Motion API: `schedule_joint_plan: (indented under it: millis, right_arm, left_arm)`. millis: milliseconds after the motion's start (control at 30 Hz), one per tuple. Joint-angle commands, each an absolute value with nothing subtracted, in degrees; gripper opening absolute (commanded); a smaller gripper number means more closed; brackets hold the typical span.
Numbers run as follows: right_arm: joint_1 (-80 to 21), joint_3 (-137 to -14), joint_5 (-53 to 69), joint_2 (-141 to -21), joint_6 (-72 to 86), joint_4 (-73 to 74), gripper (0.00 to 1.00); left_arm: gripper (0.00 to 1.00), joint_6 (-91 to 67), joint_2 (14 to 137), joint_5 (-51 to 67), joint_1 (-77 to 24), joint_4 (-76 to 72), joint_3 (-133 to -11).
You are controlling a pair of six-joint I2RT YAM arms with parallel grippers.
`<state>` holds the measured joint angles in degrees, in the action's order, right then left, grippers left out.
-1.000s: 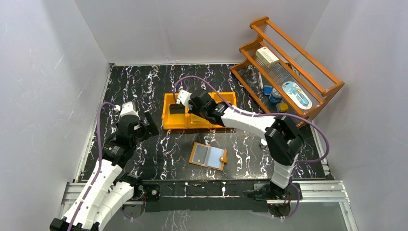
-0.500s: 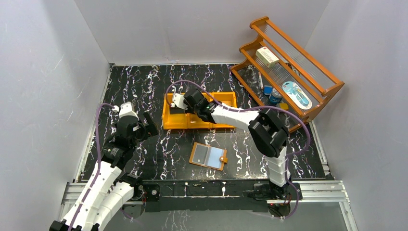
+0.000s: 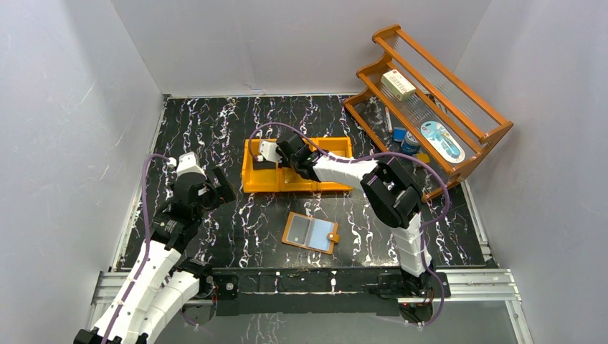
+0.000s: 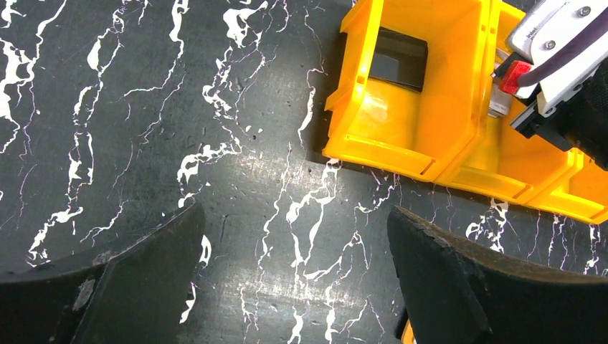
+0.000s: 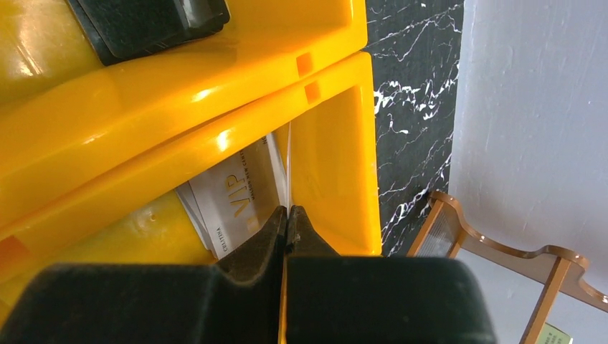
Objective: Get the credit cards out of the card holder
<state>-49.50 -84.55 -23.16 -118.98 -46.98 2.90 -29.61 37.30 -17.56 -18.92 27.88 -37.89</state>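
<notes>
Inside a white-walled booth, a black, white-veined table (image 3: 215,122); at its far right, a wooden rack (image 3: 441,97) with a white box (image 3: 398,84) on the upper shelf and small items below; at centre, an orange three-compartment bin (image 3: 262,188). Nearer the table's front edge, the tan card holder (image 3: 310,232), lying open and flat, pale-blue sleeves facing up, strap tab at its right edge, in front of the bin and well apart from both claws, touched by neither. Over the bin, the right gripper (image 5: 287,215), clenched on a thin pale card (image 5: 288,161) seen edge-on, held upright between the fingertips inside a compartment. Just beside that pinch, on the compartment floor, a silver card (image 5: 236,197) marked VIP, lying flat with another pale card edge showing beneath it. In the neighbouring compartment, black cards (image 5: 154,21) stacked flat, also visible from the left wrist at the bin's left end. Left of the bin, the left gripper (image 4: 294,215), jaws spread wide above bare table, grasping nothing, near the bin's left corner and well away from the card holder.
</notes>
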Motion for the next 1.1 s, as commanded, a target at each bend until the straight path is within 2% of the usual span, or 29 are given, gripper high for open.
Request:
schedule_joint_plan:
  millis: [0, 300, 600, 933, 1067]
  right_arm:
    - [-49.0, -83.7, -19.0, -118.1, -49.2, 1.1, 0.07]
    - [-48.8, -83.4, -15.9, -119.1, -49.1, 5.7, 0.09]
    - [-48.6, -82.7, -16.1, -117.8, -47.6, 7.0, 0.41]
    - [-48.5, -82.0, -17.2, -113.5, -38.5, 2.2, 0.55]
    - [-48.5, -80.9, -16.4, -107.7, -30.6, -0.7, 0.60]
  left_arm:
    - [0.98, -29.6, 36.7, -19.2, -18.8, 27.6, -37.5]
    - [0.98, -29.6, 36.6, -19.4, -18.8, 27.7, -37.5]
    - [0.98, -29.6, 36.7, -19.0, -18.8, 27.5, -37.4]
    - [0.98, -29.5, 36.9, -19.1, -18.8, 27.6, -37.3]
    - [0.98, -29.4, 37.2, -18.9, -18.8, 27.6, -37.3]
